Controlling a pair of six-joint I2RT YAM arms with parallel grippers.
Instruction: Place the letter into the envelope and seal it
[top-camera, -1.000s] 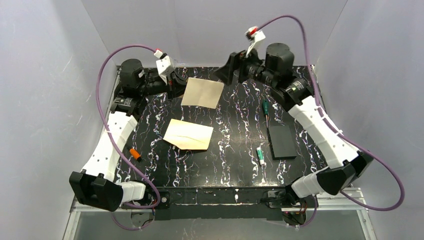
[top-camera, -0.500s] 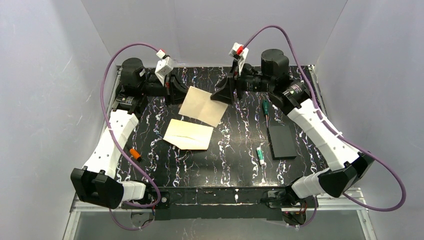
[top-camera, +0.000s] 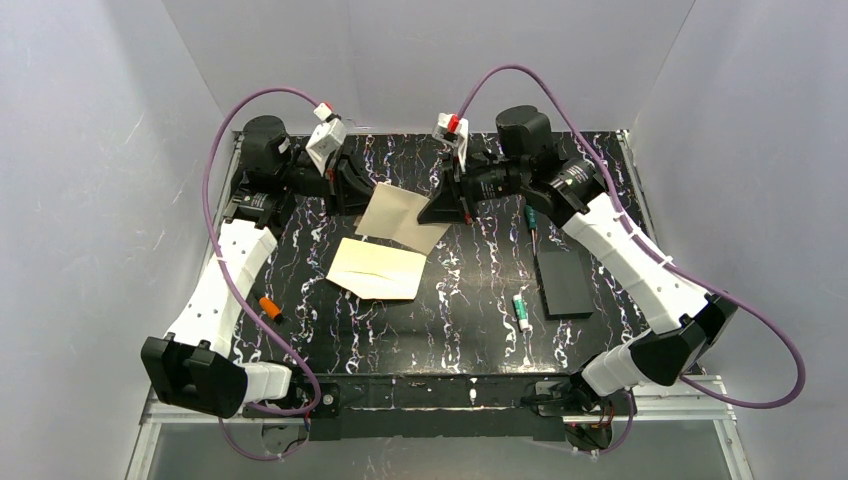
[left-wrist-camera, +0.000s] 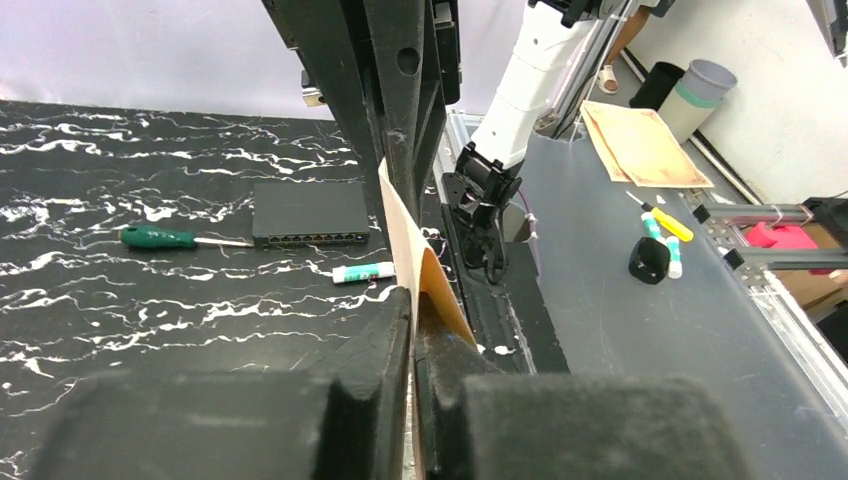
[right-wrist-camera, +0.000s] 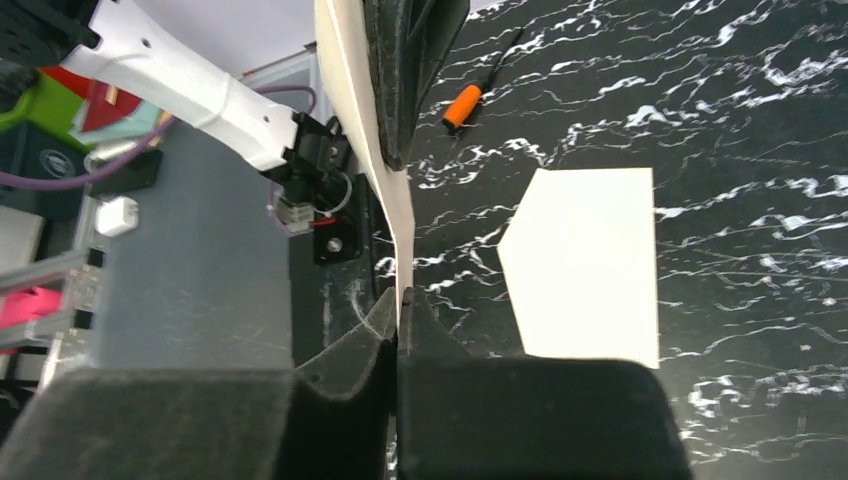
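The tan letter (top-camera: 400, 215) hangs tilted above the table's far middle, held at both ends. My left gripper (top-camera: 357, 188) is shut on its left edge, and my right gripper (top-camera: 437, 207) is shut on its right edge. In the left wrist view the letter (left-wrist-camera: 412, 250) runs edge-on out of my left gripper (left-wrist-camera: 413, 300). The right wrist view also shows the letter (right-wrist-camera: 365, 130) edge-on, pinched in my right gripper (right-wrist-camera: 398, 300). The cream envelope (top-camera: 377, 268) lies flat just near of the letter, and its pointed flap shows on the envelope (right-wrist-camera: 590, 260) in the right wrist view.
A green screwdriver (top-camera: 531, 215), a black box (top-camera: 563, 283) and a glue stick (top-camera: 519, 308) lie on the right of the table. An orange-tipped item (top-camera: 269, 306) lies near the left arm.
My right gripper has swung left to the letter's right edge and shut on it. The letter has tilted and shifted nearer, toward the envelope, still held by the left gripper.
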